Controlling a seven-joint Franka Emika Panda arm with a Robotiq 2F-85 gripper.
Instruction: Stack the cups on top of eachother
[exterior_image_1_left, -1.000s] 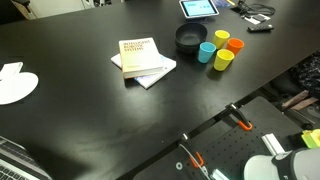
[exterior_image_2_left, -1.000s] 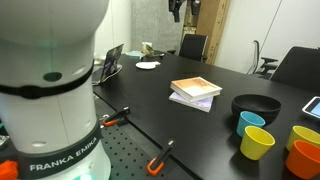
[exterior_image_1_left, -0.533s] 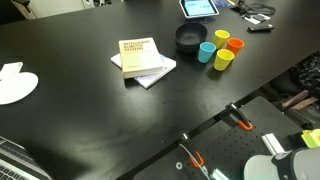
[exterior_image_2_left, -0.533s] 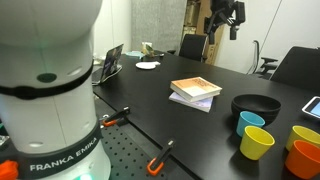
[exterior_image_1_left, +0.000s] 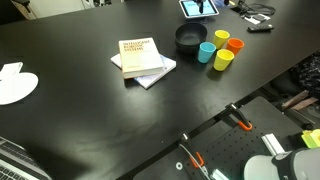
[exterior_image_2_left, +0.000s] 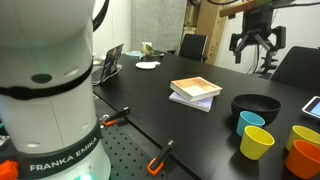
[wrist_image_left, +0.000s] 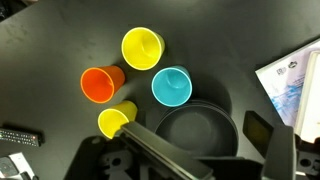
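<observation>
Four small cups stand apart in a cluster on the black table. In the wrist view they are the green-yellow cup (wrist_image_left: 142, 48), orange cup (wrist_image_left: 100, 84), teal cup (wrist_image_left: 171, 86) and yellow cup (wrist_image_left: 118, 120). In both exterior views I see the teal (exterior_image_1_left: 206, 51) (exterior_image_2_left: 250, 122), green-yellow (exterior_image_1_left: 224, 60) (exterior_image_2_left: 257, 143), orange (exterior_image_1_left: 236, 45) (exterior_image_2_left: 305, 162) and yellow (exterior_image_1_left: 221, 37) (exterior_image_2_left: 305, 136) cups. My gripper (exterior_image_2_left: 255, 45) (wrist_image_left: 225, 160) is open and empty, high above the table over the bowl beside the cups.
A black bowl (wrist_image_left: 198, 128) (exterior_image_1_left: 190, 38) (exterior_image_2_left: 256, 106) sits next to the teal cup. Stacked books (exterior_image_1_left: 143, 58) (exterior_image_2_left: 196, 92) lie mid-table. A tablet (exterior_image_1_left: 198, 8) lies behind the bowl, and a white plate (exterior_image_1_left: 14, 85) sits at the far end.
My gripper has swung across above the table from the far side to a spot over the bowl and cups. The cups, bowl and books have not moved.
</observation>
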